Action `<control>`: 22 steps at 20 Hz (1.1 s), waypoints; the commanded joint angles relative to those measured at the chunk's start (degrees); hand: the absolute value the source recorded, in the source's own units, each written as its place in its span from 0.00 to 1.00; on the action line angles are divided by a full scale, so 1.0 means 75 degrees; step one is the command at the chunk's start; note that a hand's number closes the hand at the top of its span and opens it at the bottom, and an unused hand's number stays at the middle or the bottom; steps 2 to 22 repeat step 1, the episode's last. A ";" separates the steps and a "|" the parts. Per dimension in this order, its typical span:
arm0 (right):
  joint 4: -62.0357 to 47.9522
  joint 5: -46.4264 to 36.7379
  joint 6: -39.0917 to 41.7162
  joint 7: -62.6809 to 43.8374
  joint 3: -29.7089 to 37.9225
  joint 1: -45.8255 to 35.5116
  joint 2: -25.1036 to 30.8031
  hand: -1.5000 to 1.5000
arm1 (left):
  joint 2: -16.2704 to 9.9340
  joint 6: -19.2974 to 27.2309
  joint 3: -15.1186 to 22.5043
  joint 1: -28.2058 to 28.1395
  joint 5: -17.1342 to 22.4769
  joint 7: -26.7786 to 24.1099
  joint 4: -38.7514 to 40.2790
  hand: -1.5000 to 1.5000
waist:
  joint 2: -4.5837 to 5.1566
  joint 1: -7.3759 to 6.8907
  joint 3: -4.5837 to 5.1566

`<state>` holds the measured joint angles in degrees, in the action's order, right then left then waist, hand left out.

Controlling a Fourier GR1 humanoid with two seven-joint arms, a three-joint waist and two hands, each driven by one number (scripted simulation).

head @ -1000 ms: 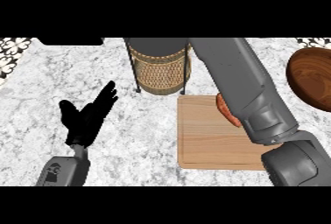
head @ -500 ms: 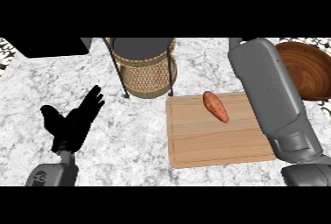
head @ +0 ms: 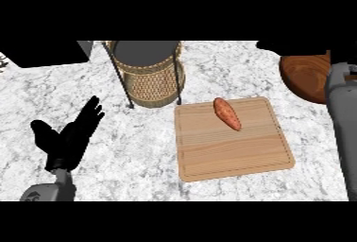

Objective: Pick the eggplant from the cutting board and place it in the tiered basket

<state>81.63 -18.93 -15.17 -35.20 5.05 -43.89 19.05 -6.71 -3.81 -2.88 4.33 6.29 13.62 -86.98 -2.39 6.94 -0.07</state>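
Observation:
An orange-brown, elongated vegetable (head: pixel 227 113) lies on the far half of the wooden cutting board (head: pixel 233 153), slanting from upper left to lower right. Nothing touches it. The tiered basket (head: pixel 150 78), wicker in a dark wire frame, stands just beyond the board's far left corner. My left hand (head: pixel 70 137) rests open on the left, fingers pointing up, well away from the board. My right forearm (head: pixel 342 123) runs up the right edge, and its black hand (head: pixel 293 46) shows at the top right, beyond the board and far from the vegetable.
A brown wooden bowl (head: pixel 305 78) sits at the far right, next to my right forearm. A dark block (head: pixel 42 54) fills the far left corner. The counter is white-grey marble (head: pixel 140 156).
My right arm has swung off the cutting board to the right edge, uncovering the vegetable. My left hand stays open on the left.

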 commanded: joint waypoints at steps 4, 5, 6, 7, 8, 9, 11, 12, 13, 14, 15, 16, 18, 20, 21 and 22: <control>0.2080 0.0723 0.0846 -0.0411 0.0510 0.1479 0.0849 0.00 | -0.0074 -0.0097 0.0017 -0.0152 -0.0031 -0.0115 -0.0068 0.50 | 0.0068 -0.0047 0.0001; 0.2080 0.0723 0.0846 -0.0411 0.0510 0.1479 0.0849 0.00 | -0.0074 -0.0097 0.0017 -0.0152 -0.0031 -0.0115 -0.0068 0.50 | 0.0068 -0.0047 0.0001; 0.2080 0.0723 0.0846 -0.0411 0.0510 0.1479 0.0849 0.00 | -0.0074 -0.0097 0.0017 -0.0152 -0.0031 -0.0115 -0.0068 0.50 | 0.0068 -0.0047 0.0001; 0.2080 0.0723 0.0846 -0.0411 0.0510 0.1479 0.0849 0.00 | -0.0074 -0.0097 0.0017 -0.0152 -0.0031 -0.0115 -0.0068 0.50 | 0.0068 -0.0047 0.0001; 0.2080 0.0723 0.0846 -0.0411 0.0510 0.1479 0.0849 0.00 | -0.0074 -0.0097 0.0017 -0.0152 -0.0031 -0.0115 -0.0068 0.50 | 0.0068 -0.0047 0.0001; 0.2080 0.0723 0.0846 -0.0411 0.0510 0.1479 0.0849 0.00 | -0.0074 -0.0097 0.0017 -0.0152 -0.0031 -0.0115 -0.0068 0.50 | 0.0068 -0.0047 0.0001; 0.2080 0.0723 0.0846 -0.0411 0.0510 0.1479 0.0849 0.00 | -0.0074 -0.0097 0.0017 -0.0152 -0.0031 -0.0115 -0.0068 0.50 | 0.0068 -0.0047 0.0001; 0.2080 0.0723 0.0846 -0.0411 0.0510 0.1479 0.0849 0.00 | -0.0074 -0.0097 0.0017 -0.0152 -0.0031 -0.0115 -0.0068 0.50 | 0.0068 -0.0047 0.0001; 0.2080 0.0723 0.0846 -0.0411 0.0510 0.1479 0.0849 0.00 | -0.0074 -0.0097 0.0017 -0.0152 -0.0031 -0.0115 -0.0068 0.50 | 0.0068 -0.0047 0.0001; 0.2080 0.0723 0.0846 -0.0411 0.0510 0.1479 0.0849 0.00 | -0.0074 -0.0097 0.0017 -0.0152 -0.0031 -0.0115 -0.0068 0.50 | 0.0068 -0.0047 0.0001; 0.2080 0.0723 0.0846 -0.0411 0.0510 0.1479 0.0849 0.00 | -0.0074 -0.0097 0.0017 -0.0152 -0.0031 -0.0115 -0.0068 0.50 | 0.0068 -0.0047 0.0001; 0.2080 0.0723 0.0846 -0.0411 0.0510 0.1479 0.0849 0.00 | -0.0074 -0.0097 0.0017 -0.0152 -0.0031 -0.0115 -0.0068 0.50 | 0.0068 -0.0047 0.0001; 0.2080 0.0723 0.0846 -0.0411 0.0510 0.1479 0.0849 0.00 | -0.0074 -0.0097 0.0017 -0.0152 -0.0031 -0.0115 -0.0068 0.50 | 0.0068 -0.0047 0.0001; 0.2080 0.0723 0.0846 -0.0411 0.0510 0.1479 0.0849 0.00 | -0.0074 -0.0097 0.0017 -0.0152 -0.0031 -0.0115 -0.0068 0.50 | 0.0068 -0.0047 0.0001; 0.2080 0.0723 0.0846 -0.0411 0.0510 0.1479 0.0849 0.00 | -0.0074 -0.0097 0.0017 -0.0152 -0.0031 -0.0115 -0.0068 0.50 | 0.0068 -0.0047 0.0001; 0.2080 0.0723 0.0846 -0.0411 0.0510 0.1479 0.0849 0.00 | -0.0074 -0.0097 0.0017 -0.0152 -0.0031 -0.0115 -0.0068 0.50 | 0.0068 -0.0047 0.0001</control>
